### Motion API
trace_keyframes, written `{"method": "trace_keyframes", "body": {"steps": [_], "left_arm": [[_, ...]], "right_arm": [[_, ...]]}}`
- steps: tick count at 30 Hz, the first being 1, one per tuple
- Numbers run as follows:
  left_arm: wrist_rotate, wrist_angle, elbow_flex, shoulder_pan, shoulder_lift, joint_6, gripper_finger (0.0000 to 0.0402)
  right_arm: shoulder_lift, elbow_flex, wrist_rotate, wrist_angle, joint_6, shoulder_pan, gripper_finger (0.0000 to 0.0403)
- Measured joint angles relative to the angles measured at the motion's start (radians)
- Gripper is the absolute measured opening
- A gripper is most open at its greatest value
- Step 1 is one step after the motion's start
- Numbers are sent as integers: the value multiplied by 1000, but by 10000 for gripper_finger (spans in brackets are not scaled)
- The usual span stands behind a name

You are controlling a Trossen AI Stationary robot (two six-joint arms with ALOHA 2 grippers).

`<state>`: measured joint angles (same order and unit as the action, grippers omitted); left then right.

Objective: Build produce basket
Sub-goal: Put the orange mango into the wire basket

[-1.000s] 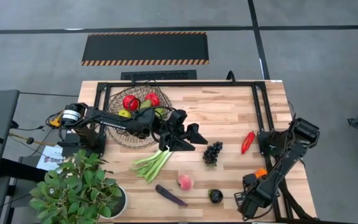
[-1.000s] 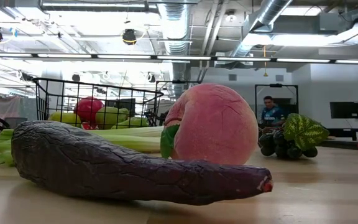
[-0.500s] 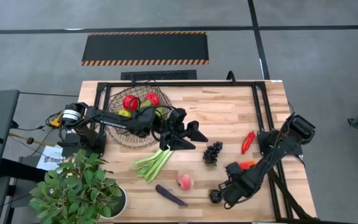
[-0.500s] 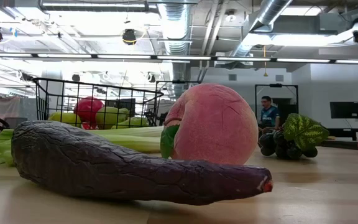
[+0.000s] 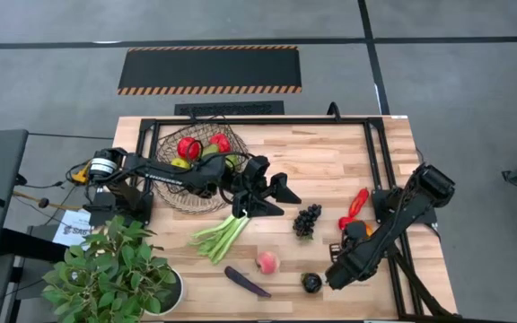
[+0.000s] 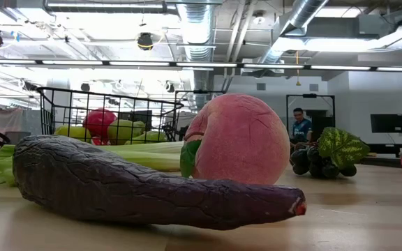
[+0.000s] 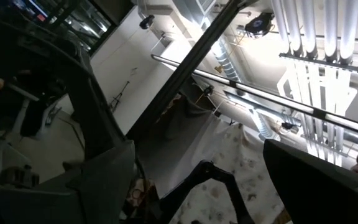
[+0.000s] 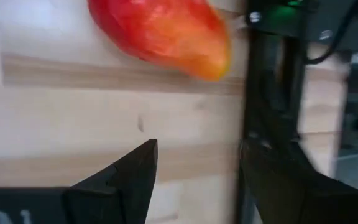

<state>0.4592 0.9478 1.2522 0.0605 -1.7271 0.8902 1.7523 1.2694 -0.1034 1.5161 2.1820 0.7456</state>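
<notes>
The wire basket [image 5: 193, 175] stands at the far left with red apples [image 5: 188, 148] and green pears [image 5: 180, 163] inside. On the table lie the leek [image 5: 223, 235], grapes [image 5: 307, 220], peach [image 5: 267, 261], aubergine [image 5: 246, 282], red chilli [image 5: 358, 202] and orange pepper [image 5: 359, 231]. My left gripper [image 5: 276, 201] hovers open, right of the basket and above the leek's far end, with nothing between its fingers [image 7: 104, 180]. My right gripper [image 5: 341, 253] is open and tilted down over bare table just short of the pepper [image 8: 166, 31].
A small dark round piece [image 5: 311, 283] lies by the near edge, beside my right arm. A black frame rail [image 5: 377, 161] runs along the table's right side, close to the pepper. A potted plant [image 5: 106, 269] stands at the near left corner. A person [image 6: 300, 124] stands far behind the table.
My right gripper has swung from the near right corner toward the table's far side, risen a little, and tipped. The orange pepper now lies farther left and farther from the near edge, close to the chilli.
</notes>
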Motion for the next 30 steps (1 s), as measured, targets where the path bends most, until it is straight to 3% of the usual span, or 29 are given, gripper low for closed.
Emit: {"method": "trace_keyframes", "body": {"steps": [6, 12, 18, 22, 26, 30], "left_arm": [[-1, 0, 0, 0, 0, 12, 340], [0, -18, 0, -11, 0, 39, 340], [1, -24, 0, -12, 0, 34, 340], [15, -25, 0, -15, 0, 25, 340], [27, -23, 0, -28, 0, 20, 340], [33, -17, 0, -40, 0, 37, 340]], "right_arm": [[1, -95, 60, -123, 135, 0, 255], [2, -192, 65, -223, 140, -18, 255], [3, -273, 150, -465, 32, -68, 255], [-4, -254, 214, -587, -183, -110, 255], [-34, -179, 245, -520, -333, -143, 255], [-75, -128, 274, -278, -281, -159, 255]]}}
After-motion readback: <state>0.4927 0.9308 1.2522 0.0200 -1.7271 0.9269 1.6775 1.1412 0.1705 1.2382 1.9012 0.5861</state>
